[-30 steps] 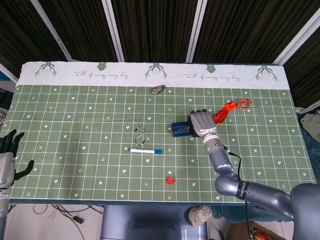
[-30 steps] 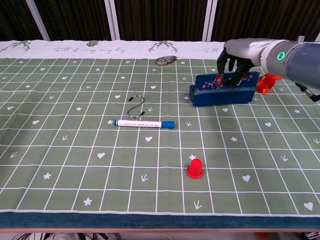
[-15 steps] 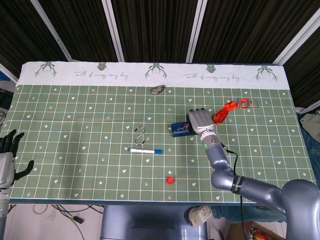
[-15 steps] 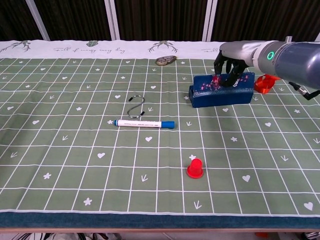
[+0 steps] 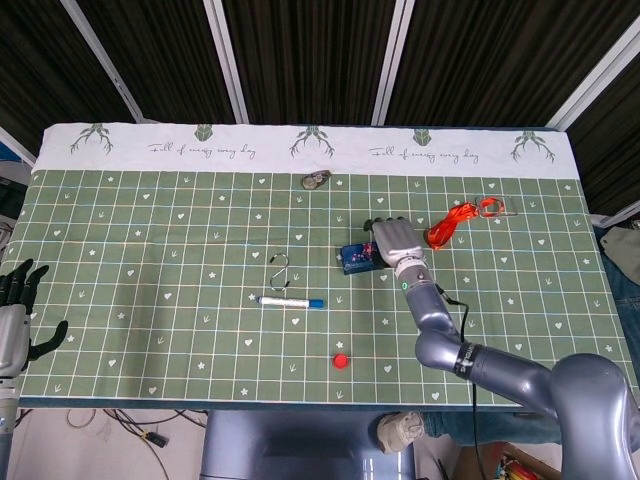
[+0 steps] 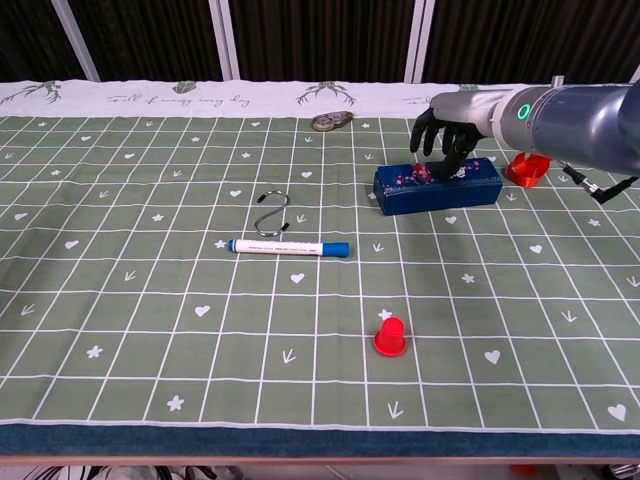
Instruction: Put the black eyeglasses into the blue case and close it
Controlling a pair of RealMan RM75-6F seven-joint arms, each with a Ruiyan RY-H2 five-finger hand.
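The blue case lies closed on the green mat, right of centre, its lid speckled with small red and white marks. My right hand hangs over its far side, fingers pointing down with only the thumb touching the lid; it grips nothing. The black eyeglasses show in neither view. At the lower left edge of the head view, off the table, my left hand stays with fingers spread and empty; the chest view does not show it.
A white marker with a blue cap and a metal S-hook lie mid-table. A red cap stands near the front. An orange item lies right of the case, a small metal object behind.
My right hand has slid left along the case's top, and the case has shifted slightly left and turned a little with it. The left hand has not moved.
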